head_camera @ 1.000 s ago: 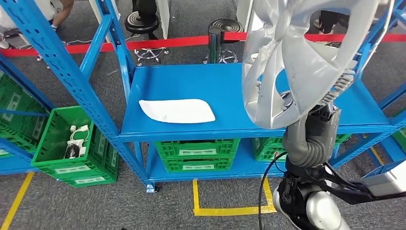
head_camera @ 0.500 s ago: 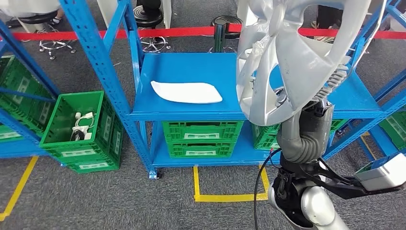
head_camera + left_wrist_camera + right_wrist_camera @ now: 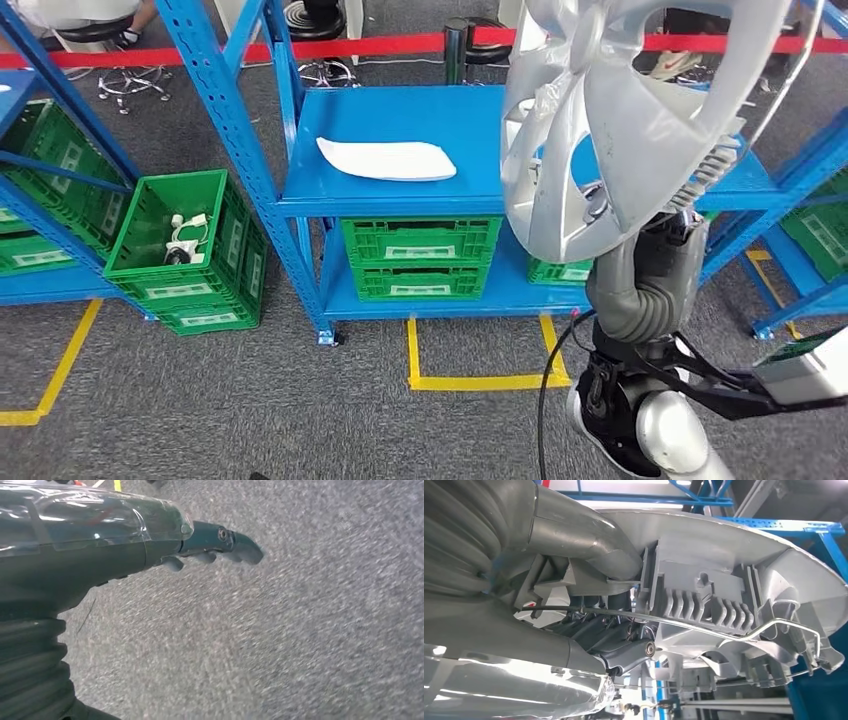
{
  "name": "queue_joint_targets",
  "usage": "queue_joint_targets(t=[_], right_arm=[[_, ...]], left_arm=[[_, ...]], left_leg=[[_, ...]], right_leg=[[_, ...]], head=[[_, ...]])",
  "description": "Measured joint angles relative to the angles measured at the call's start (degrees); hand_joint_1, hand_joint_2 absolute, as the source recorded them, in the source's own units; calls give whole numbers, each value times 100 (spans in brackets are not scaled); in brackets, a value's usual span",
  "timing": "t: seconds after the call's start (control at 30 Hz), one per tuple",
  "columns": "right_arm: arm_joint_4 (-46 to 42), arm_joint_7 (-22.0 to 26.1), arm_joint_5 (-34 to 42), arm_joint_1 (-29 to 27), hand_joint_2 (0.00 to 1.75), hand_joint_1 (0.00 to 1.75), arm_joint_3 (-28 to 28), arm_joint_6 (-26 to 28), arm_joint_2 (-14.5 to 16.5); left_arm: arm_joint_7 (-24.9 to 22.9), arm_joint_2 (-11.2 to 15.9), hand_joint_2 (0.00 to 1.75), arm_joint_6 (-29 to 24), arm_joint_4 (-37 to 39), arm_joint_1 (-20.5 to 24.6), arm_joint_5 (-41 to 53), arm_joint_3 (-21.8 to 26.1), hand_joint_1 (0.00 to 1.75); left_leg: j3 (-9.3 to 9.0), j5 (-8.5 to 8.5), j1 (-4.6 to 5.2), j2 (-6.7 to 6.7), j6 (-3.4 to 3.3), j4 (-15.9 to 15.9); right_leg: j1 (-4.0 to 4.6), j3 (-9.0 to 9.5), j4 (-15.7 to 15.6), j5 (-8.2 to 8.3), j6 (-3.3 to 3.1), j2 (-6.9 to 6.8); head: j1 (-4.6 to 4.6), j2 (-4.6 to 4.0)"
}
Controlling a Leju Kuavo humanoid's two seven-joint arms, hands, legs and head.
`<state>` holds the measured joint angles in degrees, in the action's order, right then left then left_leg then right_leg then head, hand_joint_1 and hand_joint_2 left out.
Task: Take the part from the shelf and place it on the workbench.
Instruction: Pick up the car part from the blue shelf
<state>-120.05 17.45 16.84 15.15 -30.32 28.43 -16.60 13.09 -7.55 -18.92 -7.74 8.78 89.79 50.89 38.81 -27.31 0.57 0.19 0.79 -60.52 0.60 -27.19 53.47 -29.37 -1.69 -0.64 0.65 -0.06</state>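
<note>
Shifted upward in view since earlier, the shelf (image 3: 400, 130) is being left while the part (image 3: 620, 120) is gripped by the right hand (image 3: 624, 630); the left hand (image 3: 220, 542) hangs unclenched, holding nothing.

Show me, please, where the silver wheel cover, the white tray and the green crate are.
wheel cover (image 3: 640, 130), head view, on a broad spoke.
white tray (image 3: 385, 159), head view, on its middle.
green crate (image 3: 205, 290), head view, on its front wall.

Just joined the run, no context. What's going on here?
The right hand holds a large silver wheel cover up in front of the blue shelf. The left hand hangs over grey carpet, holding nothing. A white part lies on the shelf top, with green crates below.
</note>
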Motion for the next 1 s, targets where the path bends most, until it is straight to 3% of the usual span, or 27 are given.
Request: queue_joint_targets(t=[0.07, 0.1, 0.13, 0.17, 0.23, 0.27, 0.33, 0.37, 0.43, 0.47, 0.53, 0.6, 0.63, 0.67, 0.7, 0.77, 0.83, 0.87, 0.93, 1.0], right_arm=[[2, -5, 6, -6, 175, 175, -3, 9, 4], [2, -7, 10, -10, 175, 175, -4, 11, 5], [4, -9, 17, -13, 175, 175, -5, 14, 8], [9, -10, 27, -15, 175, 175, -7, 14, 9], [25, -14, 46, -18, 175, 175, -8, 14, 10], [31, -16, 53, -18, 175, 175, -7, 14, 10], [36, -26, 57, -18, 175, 175, -6, 14, 10], [36, -29, 57, -17, 175, 175, -5, 14, 10], [37, -31, 58, -15, 175, 175, -7, 14, 11], [38, -31, 60, -14, 175, 175, -7, 14, 11], [46, -31, 67, -10, 175, 175, -7, 11, 13], [63, -31, 82, -5, 175, 175, -16, 2, 14], [75, -31, 94, -2, 175, 175, -27, -3, 15], [88, -32, 105, 2, 175, 175, -41, -7, 16], [100, -32, 114, 7, 175, 175, -58, -9, 16], [119, -32, 118, 24, 175, 175, -97, -14, 17], [136, -31, 110, 50, 175, 175, -133, -23, 21], [142, -30, 103, 62, 175, 175, -150, -29, 24], [160, -28, 78, 72, 175, 175, -179, -39, 31], [191, -27, 53, 74, 175, 175, -204, -42, 42]], left_arm=[[-28, 0, 175, -6, 2, -8, 3, -15, 0], [-45, 2, 175, -11, 2, -15, 4, -32, 0], [-60, 7, 175, -16, 2, -22, 4, -54, 0], [-69, 11, 175, -22, 2, -28, 4, -75, 0], [-81, 22, 175, -28, 2, -32, 6, -105, 0], [-85, 26, 175, -31, 1, -29, 8, -119, 0], [-89, 31, 175, -35, -1, -21, 12, -148, 0], [-89, 33, 175, -39, -2, -21, 13, -165, 0], [-97, 32, 175, -54, -1, -37, 15, -203, 0], [-106, 34, 175, -69, -1, -43, 16, -221, 0], [-126, 40, 175, -103, 0, -47, 17, -251, 0], [-151, 45, 175, -121, 0, -48, 17, -278, 0], [-163, 46, 175, -127, 0, -49, 17, -295, 0], [-173, 48, 175, -132, 0, -50, 17, -312, 0], [-181, 49, 175, -135, 0, -50, 17, -334, 0], [-196, 52, 175, -139, -1, -49, 17, -371, 0], [-208, 55, 175, -144, -2, -48, 17, -398, 0], [-215, 57, 175, -146, -2, -47, 17, -412, 0], [-225, 63, 175, -149, -1, -53, 17, -447, 0], [-229, 68, 175, -148, 0, -60, 17, -483, 0]], left_leg=[[158, -597, -43, -18, 66, -685], [205, -761, -61, -23, 94, -1035], [197, -780, -73, -25, 117, -1273], [110, -667, -83, -24, 133, -1344], [-350, -363, -100, -21, 145, -926], [-675, -337, -99, -19, 137, -509], [-1140, -486, -79, -22, 82, 184], [-1216, -553, -63, -27, 47, 348], [-1161, -500, -64, -29, -50, 406], [-1119, -443, -72, -27, -108, 418], [-999, -313, -90, -21, -195, 432], [-841, -184, -88, -21, -212, 426], [-753, -117, -88, -18, -205, 420], [-662, -55, -90, -12, -194, 411], [-575, 3, -93, -5, -177, 397], [-434, 98, -89, 11, -127, 363], [-335, 194, -72, 38, -58, 334], [-293, 248, -65, 55, -22, 331], [-217, 311, -73, 75, 51, 320], [-96, 30, -89, 60, 106, 91]], right_leg=[[-2, -176, 21, 132, -21, -15], [-2, -276, 43, 194, -17, -21], [-5, -382, 74, 252, -8, -28], [-10, -494, 115, 306, 6, -32], [-22, -707, 224, 390, 45, -38], [-22, -797, 289, 421, 69, -41], [-24, -912, 381, 492, 124, -55], [-27, -946, 397, 539, 152, -64], [-42, -995, 406, 581, 215, -59], [-50, -1030, 477, 471, 252, -42], [-74, -1141, 936, -34, 323, -5], [-99, -1231, 1660, -525, 369, 6], [-110, -1219, 1919, -596, 382, 8], [-119, -1143, 2005, -534, 388, 9], [-129, -988, 1898, -386, 389, 9], [-147, -452, 1177, -126, 383, 24], [-144, 10, 416, -128, 342, 64], [-133, 98, 223, -169, 319, 81], [-122, 39, 147, -153, 248, 72], [-120, -75, 142, -67, 141, 39]], head=[[-62, 1], [-82, 1], [-98, 1], [-109, 1], [-127, 2], [-136, 1], [-142, 0], [-145, 0], [-152, 0], [-148, 0], [-116, 0], [-78, 0], [-72, 0], [-67, 0], [-63, 0], [-50, 0], [-50, 1], [-57, 1], [-87, 1], [-134, 1]])
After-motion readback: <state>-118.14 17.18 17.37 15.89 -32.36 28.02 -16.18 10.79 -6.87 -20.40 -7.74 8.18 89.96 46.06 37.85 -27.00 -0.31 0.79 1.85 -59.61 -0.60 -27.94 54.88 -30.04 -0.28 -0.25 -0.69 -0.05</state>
